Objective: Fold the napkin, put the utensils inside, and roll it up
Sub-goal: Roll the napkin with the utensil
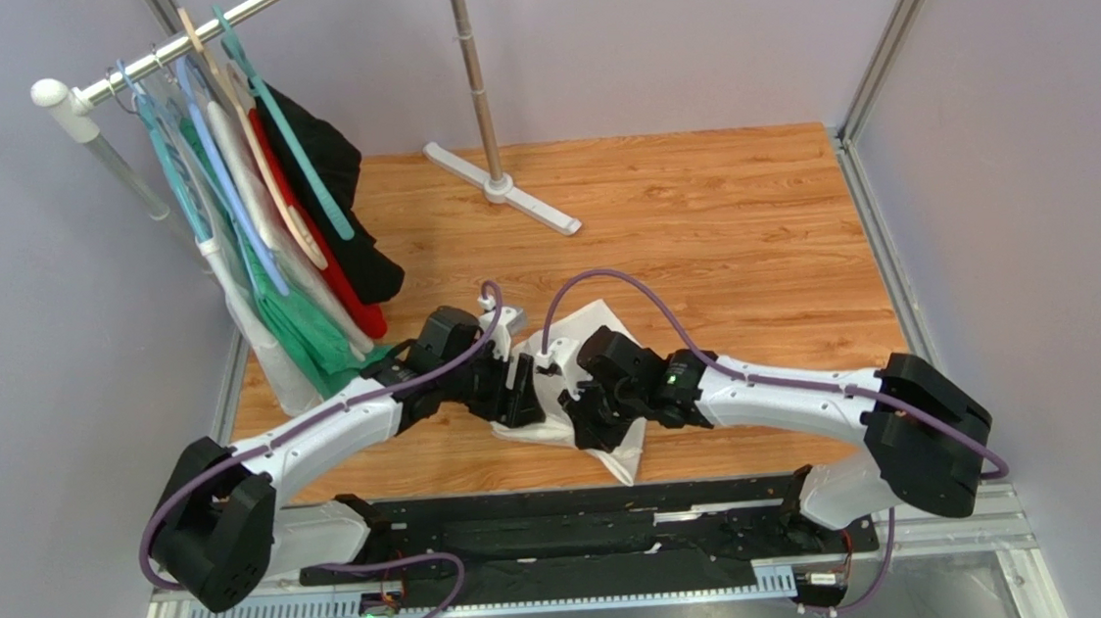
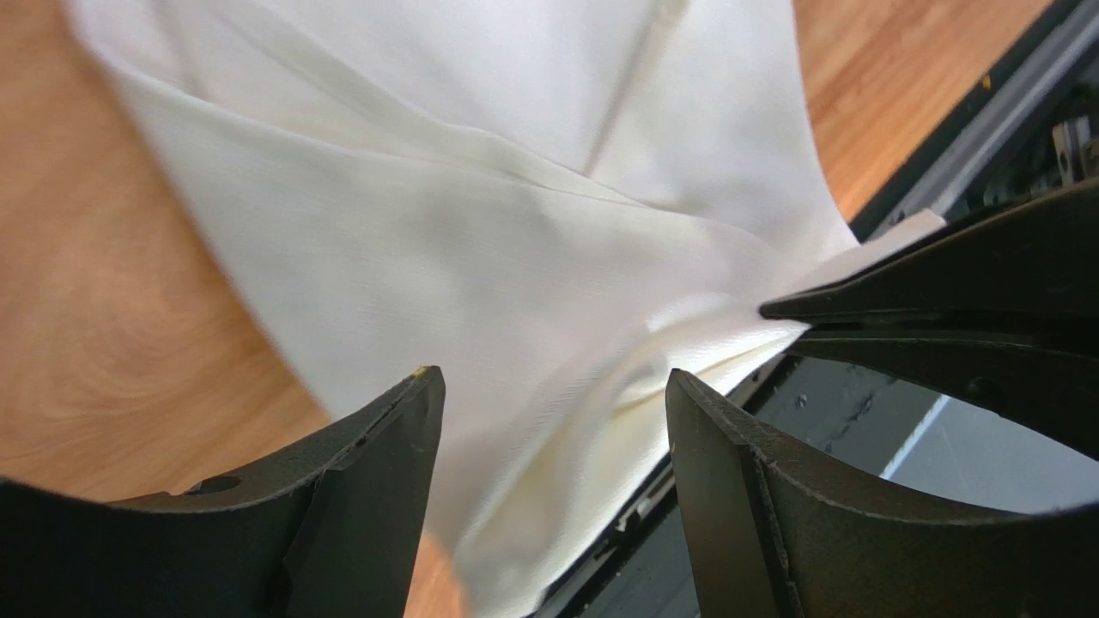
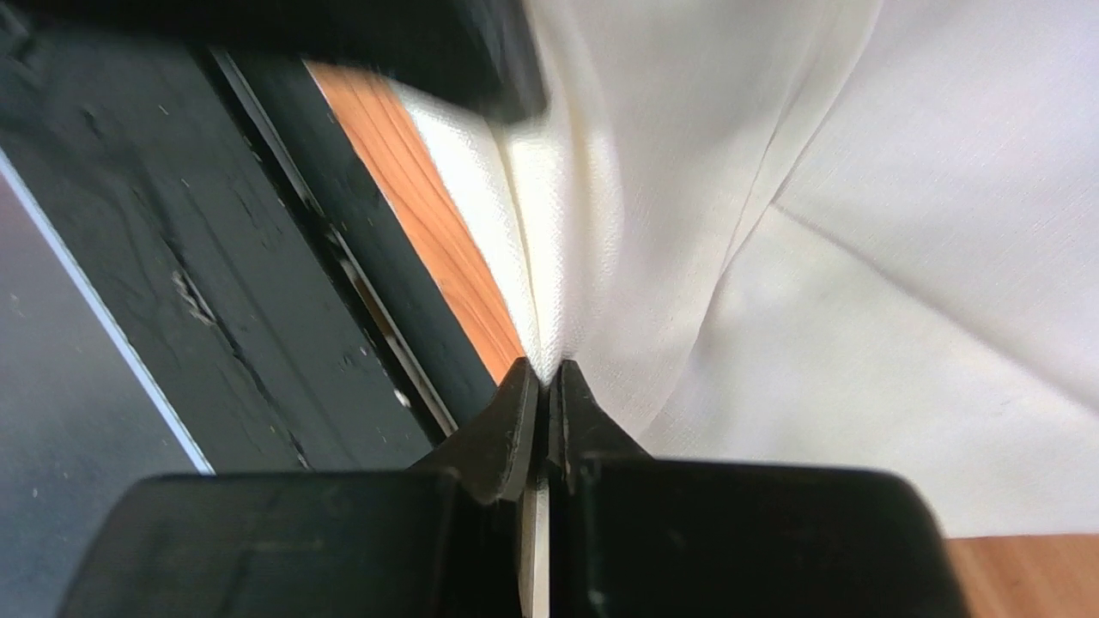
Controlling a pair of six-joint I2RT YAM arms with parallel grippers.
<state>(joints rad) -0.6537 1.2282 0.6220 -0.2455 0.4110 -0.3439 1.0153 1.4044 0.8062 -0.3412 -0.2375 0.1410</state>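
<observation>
1. Pinching napkin (image 3: 826,258) tight with right gripper (image 3: 543,380), bunched and lifted by the desk's (image 1: 743,235) near edge, mid-width.
2. Holding left gripper (image 2: 555,386) spread over the napkin, gripping nothing.
3. Looks like the folding step, not yet done; no utensils seen.
4. Next, likely: carrying the pinched edge across, laying it flat, releasing.

The left arm (image 1: 322,420) and the right arm (image 1: 792,393) both reach inward, elbows held wide and low, so that the wrists almost meet in the middle. The left pincer (image 1: 526,388) points toward its partner, its fingers (image 2: 387,444) spread well apart. The right pincer (image 3: 547,393) is closed tip to tip (a thin fold of the napkin (image 3: 568,296) is pinched between the tips). The two pincers sit just beside each other.
</observation>
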